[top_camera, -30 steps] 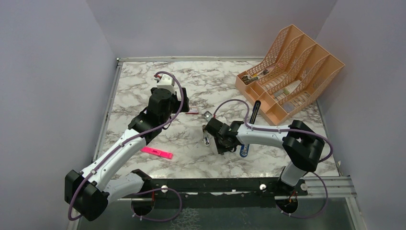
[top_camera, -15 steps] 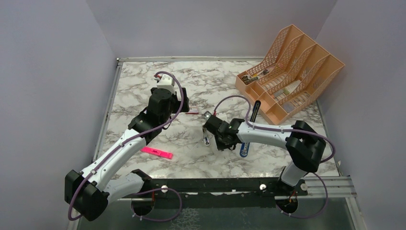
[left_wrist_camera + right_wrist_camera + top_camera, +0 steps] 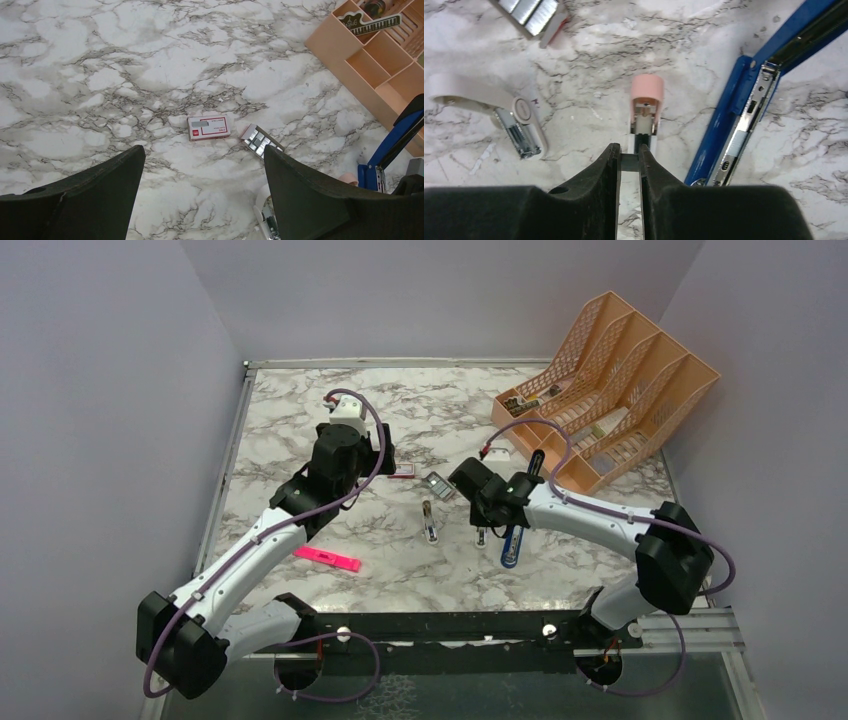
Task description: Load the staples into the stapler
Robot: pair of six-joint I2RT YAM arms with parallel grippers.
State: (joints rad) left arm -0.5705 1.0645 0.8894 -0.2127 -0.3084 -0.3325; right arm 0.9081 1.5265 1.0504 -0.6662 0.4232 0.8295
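Soft, even overhead light keeps the worktop [image 3: 300, 400] bright edge to edge, with faint, short shadows beside things. The top view darkens past its near edge. Wrist views are sharp on the marble; their black fingers [image 3: 574, 200] show almost no detail.

The table [image 3: 290, 410] is white marble veined in grey and black. At two o'clock in the top view, the file organiser [image 3: 640, 370] is peach-orange with a lattice pattern. At eight o'clock, the highlighter [image 3: 327, 559] is hot pink. The box [image 3: 208, 127] is white with a red border. The staples [image 3: 629, 161] are dull grey. The stapler [image 3: 646, 100] is white with a pink cap, and the second stapler [image 3: 744, 100] is blue with silver metal inside. The arms [image 3: 250, 550] are white and black, and their cables [image 3: 372, 440] are purple.
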